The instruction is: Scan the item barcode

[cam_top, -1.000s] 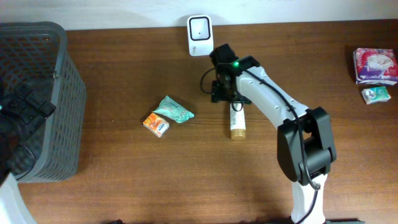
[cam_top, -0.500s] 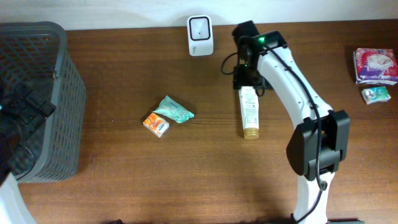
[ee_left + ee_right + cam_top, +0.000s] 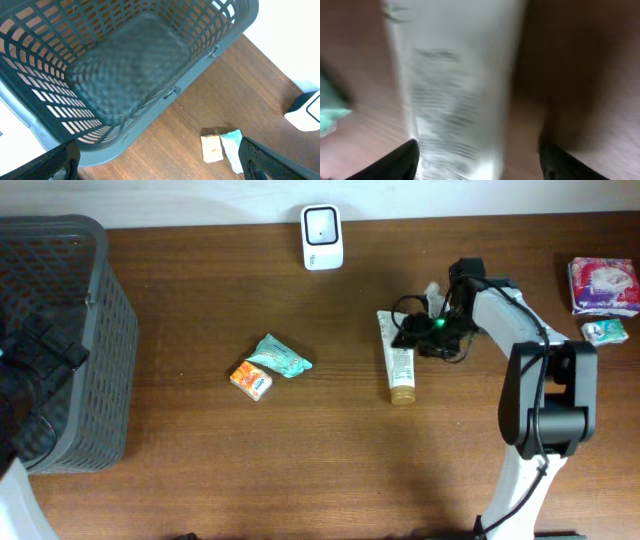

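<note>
Now right end effector point(image 3: 408, 335) farther right, tube point(image 3: 401, 365) shifted rightward

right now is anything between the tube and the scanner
Nothing visible does. Only bare table lies between the tube and the scanner. The teal packet and orange box sit well left of that line.

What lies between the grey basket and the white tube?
In the overhead view: a teal packet and a small orange box, side by side.
</note>
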